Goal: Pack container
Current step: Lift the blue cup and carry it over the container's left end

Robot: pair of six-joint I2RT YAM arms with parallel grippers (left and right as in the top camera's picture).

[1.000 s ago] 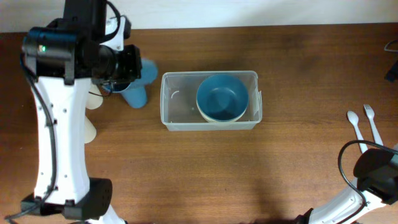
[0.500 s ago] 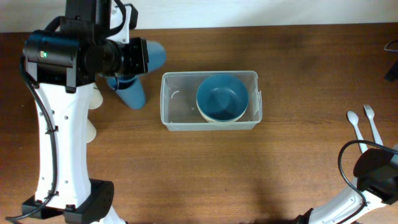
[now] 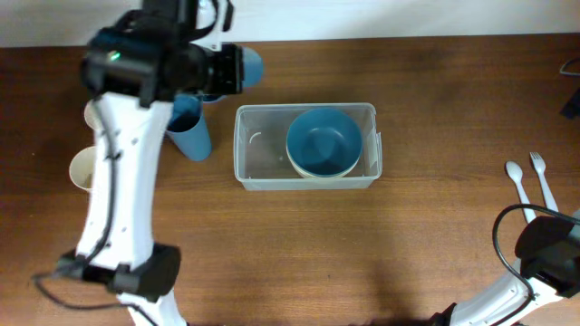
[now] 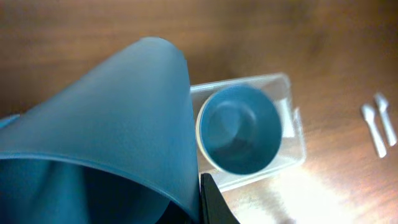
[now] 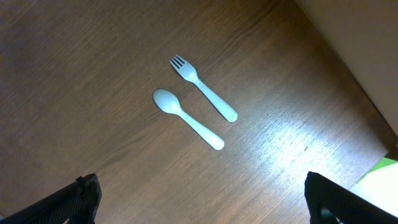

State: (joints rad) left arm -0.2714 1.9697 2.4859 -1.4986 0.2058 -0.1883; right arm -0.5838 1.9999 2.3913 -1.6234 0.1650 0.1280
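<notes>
Cups, cream: one cream cup stood mouth-up on the desk at the far left, beside the left arm. A second cream shape just beyond it was partly hidden by that arm.
Left end effector: the left end effector hung over the far-left part of the desk, its fingers pinched together on the wall of the held blue cup. One black fingertip showed at the cup's rim in the wrist view.
Held cup attitude: tilted over and off the desk, its free end reaching right.
Second cup: the standing blue cup sat on the desk just left of the container, on the near side of the left end effector.
Container position: the container rested on the middle of the desk, right of and nearer than the left end effector. The held blue cup hung just beyond its far-left corner, outside its outline in the overhead view.
Container heading: flat on its base with the open side up. Its long axis ran left to right, parallel with the desk's far edge, and the short walls faced left and right.
Contents: a blue bowl sat mouth-up in the right half, nested in a cream bowl whose rim peeked out.
Cutlery: a white spoon and white fork lay side by side at the far right, heads away, well apart from the container.
Right end effector: the right end effector hovered over the near-right corner, fingers spread wide with nothing between them, well apart from the container.
</notes>
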